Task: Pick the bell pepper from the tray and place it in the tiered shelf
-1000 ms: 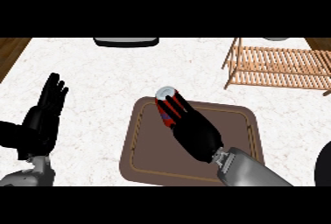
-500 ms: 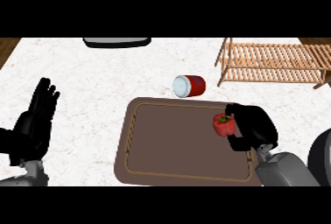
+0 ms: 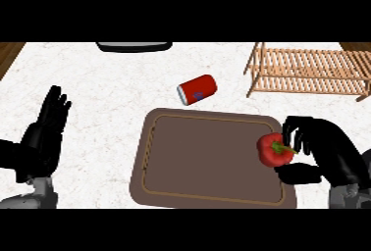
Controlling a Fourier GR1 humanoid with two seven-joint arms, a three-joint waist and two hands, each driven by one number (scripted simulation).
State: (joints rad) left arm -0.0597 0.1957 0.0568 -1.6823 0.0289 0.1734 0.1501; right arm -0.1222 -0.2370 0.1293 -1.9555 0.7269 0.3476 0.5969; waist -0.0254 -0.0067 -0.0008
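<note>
A white speckled bench (image 3: 101,83) fills the view. Nearest, at the left edge, the left robot hand (image 3: 43,139) rests open with straight fingers pointing up. A brown tray (image 3: 203,157) lies in the middle of the bench. At its right rim, the right robot hand (image 3: 330,152) is curled around the red bell pepper (image 3: 274,151), fingers above it and thumb below; whether the pepper touches the tray cannot be told. Beyond the tray a red can (image 3: 197,89) lies on its side. Farther right stands the wooden tiered shelf (image 3: 311,71), well apart from the pepper. A dark object (image 3: 134,46) sits at the far edge.
</note>
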